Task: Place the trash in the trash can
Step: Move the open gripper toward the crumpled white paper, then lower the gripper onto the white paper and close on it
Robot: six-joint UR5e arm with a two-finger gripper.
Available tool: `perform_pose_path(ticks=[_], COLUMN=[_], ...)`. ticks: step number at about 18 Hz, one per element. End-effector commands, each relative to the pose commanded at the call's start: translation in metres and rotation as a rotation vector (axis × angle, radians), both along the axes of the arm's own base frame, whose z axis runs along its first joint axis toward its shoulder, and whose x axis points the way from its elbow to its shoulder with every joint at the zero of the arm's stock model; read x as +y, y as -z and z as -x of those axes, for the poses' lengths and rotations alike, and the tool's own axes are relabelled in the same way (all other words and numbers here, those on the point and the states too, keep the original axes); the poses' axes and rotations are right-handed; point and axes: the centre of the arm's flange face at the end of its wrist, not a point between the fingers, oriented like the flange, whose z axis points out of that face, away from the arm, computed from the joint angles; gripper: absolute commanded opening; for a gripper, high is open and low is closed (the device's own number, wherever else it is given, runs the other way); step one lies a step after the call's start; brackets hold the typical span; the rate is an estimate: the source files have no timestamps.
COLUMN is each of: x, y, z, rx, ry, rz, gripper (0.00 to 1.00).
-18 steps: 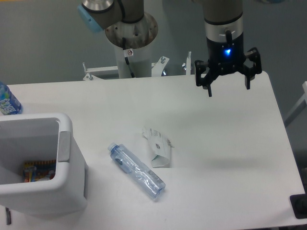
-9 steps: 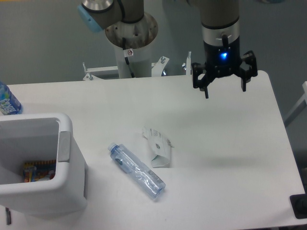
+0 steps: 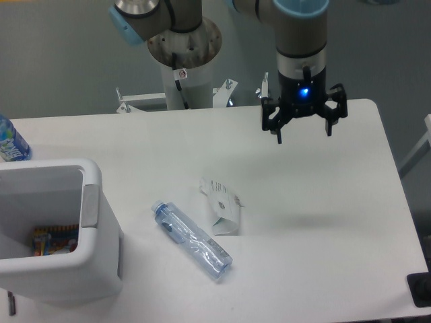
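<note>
Two pieces of trash lie near the middle of the white table: a crushed clear bluish plastic bottle (image 3: pixel 192 240) lying diagonally, and a white folded paper scrap (image 3: pixel 222 204) with small print just to its upper right. The trash can (image 3: pixel 93 222), a large white bin with a thick rim, stands at the front left with a colourful wrapper inside. My gripper (image 3: pixel 304 134) hangs in the air above the far right part of the table, open and empty, well away from both trash items.
A blue-labelled water bottle (image 3: pixel 9 142) stands at the left edge behind the bin. The arm's base column (image 3: pixel 183 60) rises behind the table's far edge. A black object (image 3: pixel 421 289) sits at the front right corner.
The open gripper has shifted left and slightly lower over the last second. The bottle, paper scrap and bin have not moved.
</note>
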Motion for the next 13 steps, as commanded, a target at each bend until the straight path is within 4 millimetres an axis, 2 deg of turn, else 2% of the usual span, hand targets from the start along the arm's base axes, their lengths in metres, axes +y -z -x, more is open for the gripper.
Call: perform_pose_path(ticks=[6,8,11,13], x=[0.004,0.021,0.049,0.06], y=[0.036,0.054,0.091,0.108], z=[-0.016,-0.023,-0.033,-0.036], rx=[0.002,-0.024,-0.08,-0.103], ry=[-0.019,0.01,0.033,0.048], rz=[-0.012,0.001,0.036,0.053], gripper=[1.0,1.0,1.0,1.0])
